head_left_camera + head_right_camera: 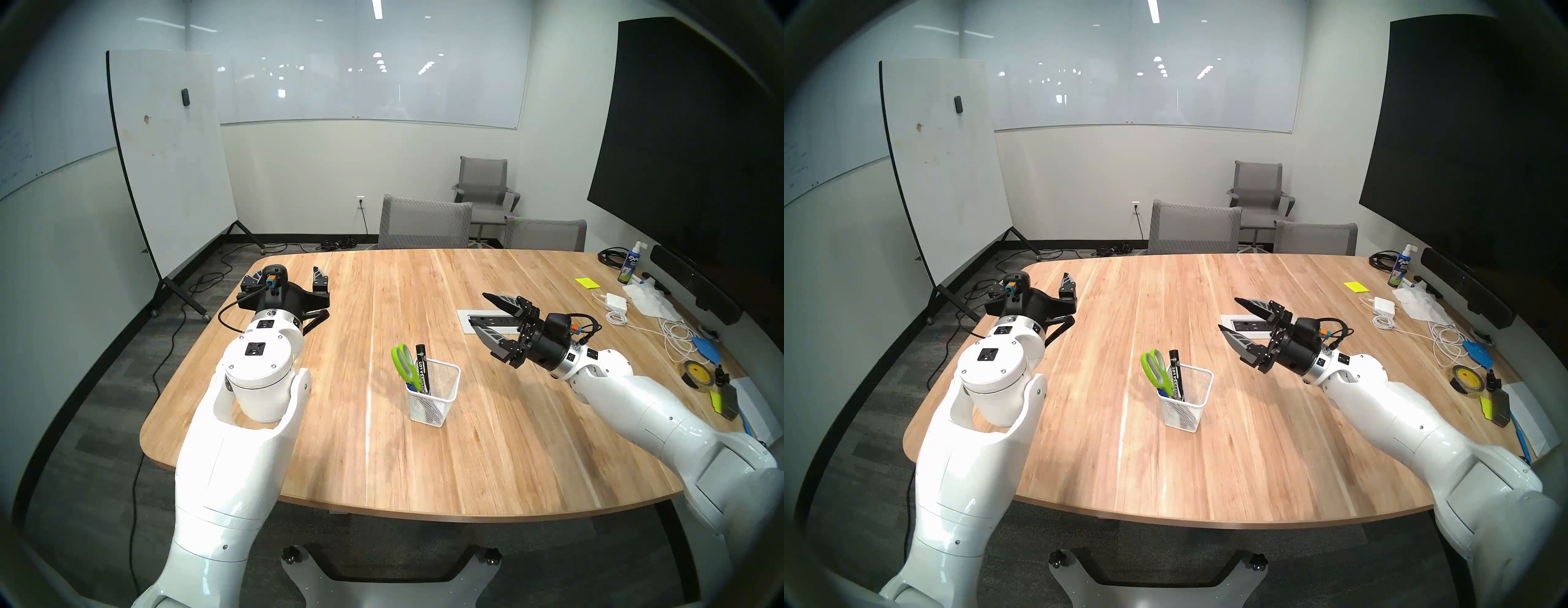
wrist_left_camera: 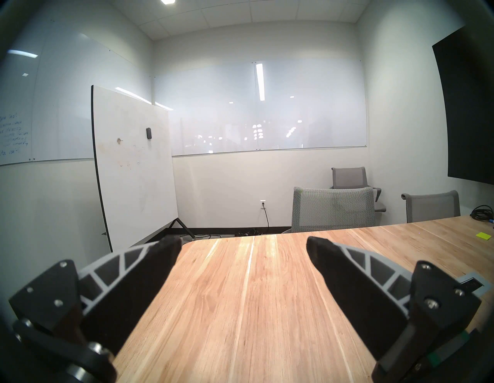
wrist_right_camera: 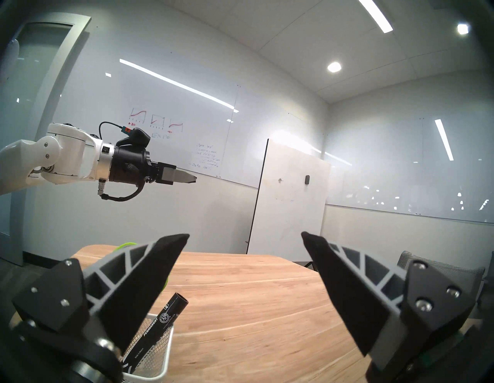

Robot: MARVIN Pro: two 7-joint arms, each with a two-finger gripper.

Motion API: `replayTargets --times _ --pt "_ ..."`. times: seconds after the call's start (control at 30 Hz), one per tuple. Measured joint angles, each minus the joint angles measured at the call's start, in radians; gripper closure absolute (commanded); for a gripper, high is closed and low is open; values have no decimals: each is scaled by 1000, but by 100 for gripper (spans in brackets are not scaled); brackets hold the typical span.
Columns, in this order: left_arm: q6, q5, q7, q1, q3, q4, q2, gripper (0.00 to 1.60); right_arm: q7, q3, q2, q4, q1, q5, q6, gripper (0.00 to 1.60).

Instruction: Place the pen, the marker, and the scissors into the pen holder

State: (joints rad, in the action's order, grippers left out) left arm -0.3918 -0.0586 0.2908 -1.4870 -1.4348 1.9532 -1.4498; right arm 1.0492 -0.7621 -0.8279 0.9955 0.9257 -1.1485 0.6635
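The white mesh pen holder (image 1: 441,397) (image 1: 1187,401) stands upright near the table's middle. In it stand the scissors (image 1: 403,365) (image 1: 1153,367), green handles up, the black marker (image 1: 422,369) (image 1: 1175,373) and the pen (image 1: 411,387) (image 1: 1161,391), of which only a blue bit shows at the rim. My right gripper (image 1: 480,310) (image 1: 1229,314) hovers open and empty, up and to the right of the holder. In its wrist view (image 3: 244,236) the marker (image 3: 168,315) and holder rim (image 3: 163,355) sit at lower left. My left gripper (image 1: 282,274) (image 2: 243,242) is open and empty over the far left corner.
A power outlet plate (image 1: 488,320) is set into the wooden table (image 1: 509,446) under the right gripper. Along the right edge lie a spray bottle (image 1: 630,265), sticky notes, a charger (image 1: 617,301), cables and tape (image 1: 695,373). Grey chairs (image 1: 424,223) stand beyond the far edge.
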Motion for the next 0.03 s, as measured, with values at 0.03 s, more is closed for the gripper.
replayTargets --times 0.03 --pt "0 0 0 0 0 0 0 0 -1 0 0 1 0 0 0 0"
